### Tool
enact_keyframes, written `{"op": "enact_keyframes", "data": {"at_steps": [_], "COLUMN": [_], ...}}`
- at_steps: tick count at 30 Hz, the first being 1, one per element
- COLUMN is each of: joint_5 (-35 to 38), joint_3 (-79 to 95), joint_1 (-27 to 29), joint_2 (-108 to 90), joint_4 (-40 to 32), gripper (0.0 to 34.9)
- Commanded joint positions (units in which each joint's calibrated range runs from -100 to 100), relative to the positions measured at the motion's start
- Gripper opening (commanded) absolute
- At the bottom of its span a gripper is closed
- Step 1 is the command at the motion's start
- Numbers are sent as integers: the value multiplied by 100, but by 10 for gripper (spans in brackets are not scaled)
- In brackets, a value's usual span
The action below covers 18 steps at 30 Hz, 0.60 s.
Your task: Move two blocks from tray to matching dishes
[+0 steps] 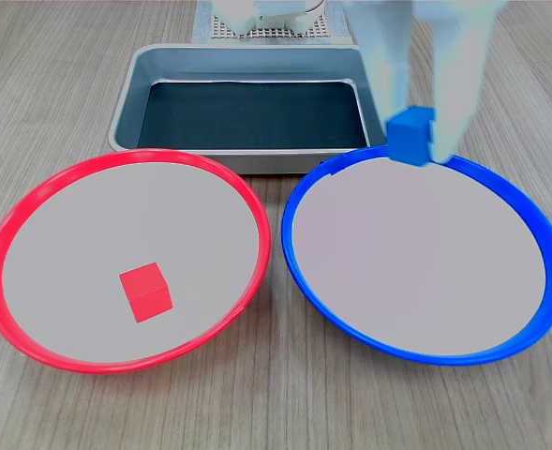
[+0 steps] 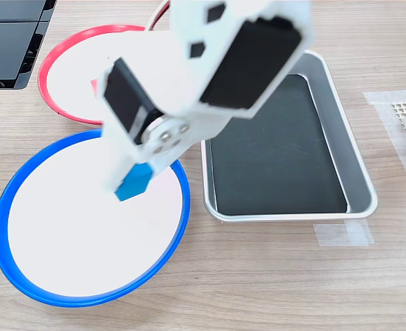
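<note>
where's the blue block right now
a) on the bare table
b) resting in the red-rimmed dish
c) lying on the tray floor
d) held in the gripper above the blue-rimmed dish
d: the gripper is shut on the blue block, holding it over the blue-rimmed dish near its far rim in the first exterior view.

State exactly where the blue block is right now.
The gripper holds the blue block above the blue-rimmed dish's far rim, beside the tray.
</note>
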Motion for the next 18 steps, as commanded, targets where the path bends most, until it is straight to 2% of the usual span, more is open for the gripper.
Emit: {"op": "enact_keyframes", "data": {"at_steps": [1,3,4,7,9,10,12,13,14,15,18], "joint_5": [-112,-103,-103,-103,-117,-117,-151,-171,-205,-303,-611], "joint_3": [-95,33,160,588,861,1052,1617,1844,2117,2591,3620], "joint_1": [-36,-8,20,77,114,143,265,303,350,434,679], "joint_2": [295,346,354,209,30,-132,-652,-874,-1138,-1641,-2716], "joint_4": [-1371,-1602,-1751,-2064,-2213,-2271,-2394,-2452,-2510,-2584,-2799], "gripper": [2,19,79,198,227,224,174,130,34,3,2]}}
